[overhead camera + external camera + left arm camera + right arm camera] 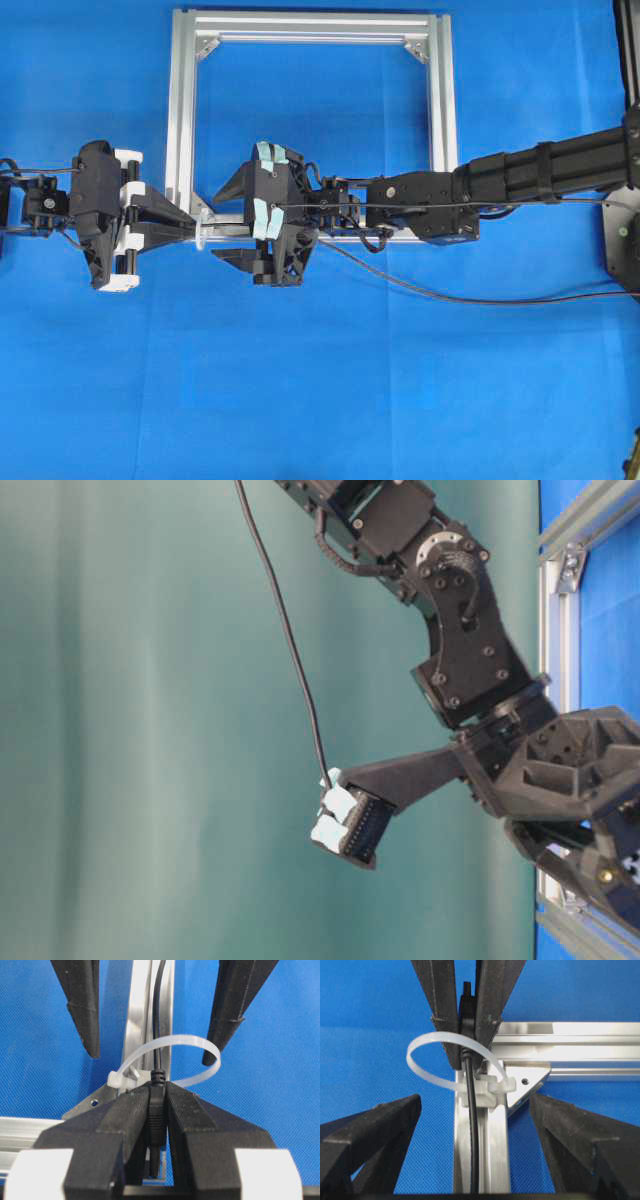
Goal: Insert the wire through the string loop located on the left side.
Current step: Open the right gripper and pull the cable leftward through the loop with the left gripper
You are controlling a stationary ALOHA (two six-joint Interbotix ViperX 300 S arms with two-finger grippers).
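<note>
At the frame's (185, 120) lower-left corner, the wire (159, 1020) passes through the string loop (185, 1042). The left gripper (158, 1110) clamps its plug, while the right gripper (470, 1135) stands wide apart around the wire.

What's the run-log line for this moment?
left gripper: shut on wire plug | right gripper: open, off wire | wire: through string loop | stage: handover done

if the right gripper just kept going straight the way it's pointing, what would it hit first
Probably the string loop, standing between its open fingertips. Just beyond is the left gripper, shut on the wire. Depth is unclear, so the fingers might pass beside the loop.
</note>
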